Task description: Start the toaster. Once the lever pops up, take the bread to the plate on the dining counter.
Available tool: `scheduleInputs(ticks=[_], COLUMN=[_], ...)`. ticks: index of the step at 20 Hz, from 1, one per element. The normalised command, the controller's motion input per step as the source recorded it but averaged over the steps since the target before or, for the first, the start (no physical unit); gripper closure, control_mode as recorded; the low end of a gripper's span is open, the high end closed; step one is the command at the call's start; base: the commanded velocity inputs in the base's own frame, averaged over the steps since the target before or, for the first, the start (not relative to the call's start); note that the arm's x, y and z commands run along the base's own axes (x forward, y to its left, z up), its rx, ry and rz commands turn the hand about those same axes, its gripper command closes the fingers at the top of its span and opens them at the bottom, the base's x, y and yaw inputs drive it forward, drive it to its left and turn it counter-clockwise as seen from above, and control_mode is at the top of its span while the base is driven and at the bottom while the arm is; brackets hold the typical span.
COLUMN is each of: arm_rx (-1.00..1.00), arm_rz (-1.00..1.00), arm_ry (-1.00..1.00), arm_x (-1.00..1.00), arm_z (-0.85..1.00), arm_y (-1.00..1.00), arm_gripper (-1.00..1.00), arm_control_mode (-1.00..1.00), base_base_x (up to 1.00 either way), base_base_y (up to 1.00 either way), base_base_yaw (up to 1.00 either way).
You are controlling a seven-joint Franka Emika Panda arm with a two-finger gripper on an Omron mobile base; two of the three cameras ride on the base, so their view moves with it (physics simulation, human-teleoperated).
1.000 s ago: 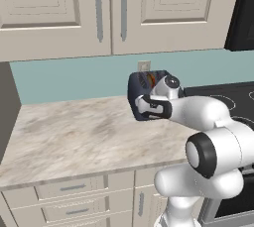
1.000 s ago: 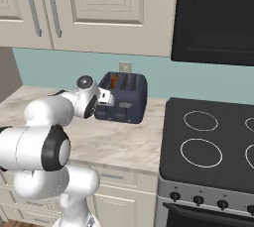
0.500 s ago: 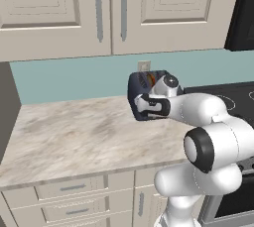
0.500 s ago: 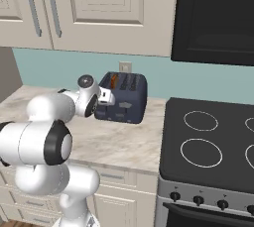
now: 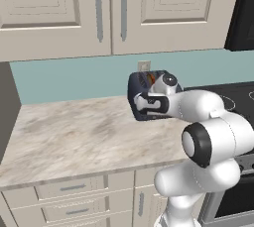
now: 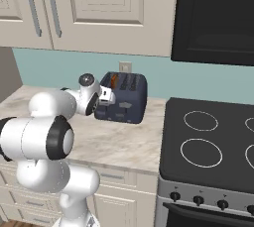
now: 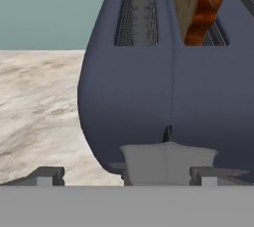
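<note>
The dark navy toaster (image 5: pixel 135 90) (image 6: pixel 128 98) (image 7: pixel 134 87) stands on the kitchen worktop against the teal wall. A brown bread slice (image 5: pixel 149 77) (image 6: pixel 114 79) (image 7: pixel 197 8) sits upright in one slot, its top sticking out. My gripper (image 5: pixel 144 105) (image 6: pixel 106 97) (image 7: pixel 126 177) is open at the toaster's end face. In the hand view the grey lever (image 7: pixel 168 159) lies low between the fingertips (image 7: pixel 47 176), nearer the right one. Whether a finger touches the lever I cannot tell. The plate and the dining counter are out of view.
A black stove (image 6: pixel 208 144) (image 5: pixel 240 97) adjoins the worktop on the toaster's right, with a dark microwave (image 6: pixel 213 18) above. Cream wall cabinets (image 5: pixel 99 8) hang overhead. A wall outlet (image 5: pixel 144 65) sits behind the toaster. The marbled worktop (image 5: pixel 74 132) stretches left to a grey side wall.
The arm has shifted a little and the hand has edged slightly closer to the toaster's end. The jaws stayed open and the toaster and bread have not moved.
</note>
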Motion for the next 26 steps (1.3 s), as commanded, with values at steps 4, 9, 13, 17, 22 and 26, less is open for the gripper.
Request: scheduleInputs(ticks=[4,9,13,17,22,26], arm_rx=[0.00,0.00,0.00,0.00,0.00,0.00], arm_rz=[0.00,0.00,0.00,0.00,0.00,0.00], arm_ry=[0.00,0.00,0.00,0.00,0.00,0.00], arm_x=[0.10,0.01,0.00,0.00,0.00,0.00], arm_z=[0.00,-0.03,-0.06,-0.12,-0.16,-0.19], arm_y=[0.00,0.00,0.00,0.00,0.00,0.00], arm_gripper=[-1.00,-1.00,-1.00,-1.00,-1.00,-1.00], arm_control_mode=[-1.00,-1.00,-1.00,-1.00,-1.00,-1.00], base_base_x=[0.00,0.00,0.00,0.00,0.00,0.00], base_base_y=[0.00,0.00,0.00,0.00,0.00,0.00], base_base_yaw=[0.00,0.00,0.00,0.00,0.00,0.00])
